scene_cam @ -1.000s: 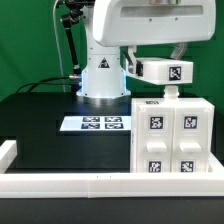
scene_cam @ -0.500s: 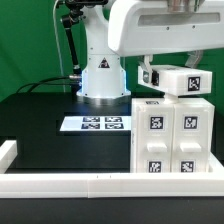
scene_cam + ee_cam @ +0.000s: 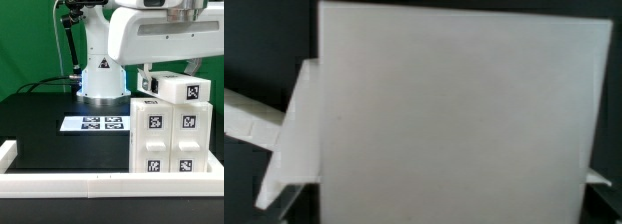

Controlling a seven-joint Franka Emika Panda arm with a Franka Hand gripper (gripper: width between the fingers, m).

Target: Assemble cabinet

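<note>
The big white cabinet shell (image 3: 172, 135) stands at the exterior view's right, with tagged blocks (image 3: 155, 122) filling its front face. My gripper (image 3: 178, 72), mostly hidden under the arm's white body, is shut on a white tagged block (image 3: 175, 88). It holds the block slightly tilted, just above the shell's top. In the wrist view the held block's plain white face (image 3: 446, 120) fills nearly the whole picture. Only slivers of the fingertips (image 3: 278, 195) show beside it. The dark table shows around it.
The marker board (image 3: 100, 123) lies on the black table in front of the robot base (image 3: 100, 80). A long low white border rail (image 3: 70, 183) runs along the near edge, with a side rail running back at the exterior view's left.
The arm has come down and moved toward the exterior view's right. The held block has sunk from well above the shell to just over its top and now tilts a little.
</note>
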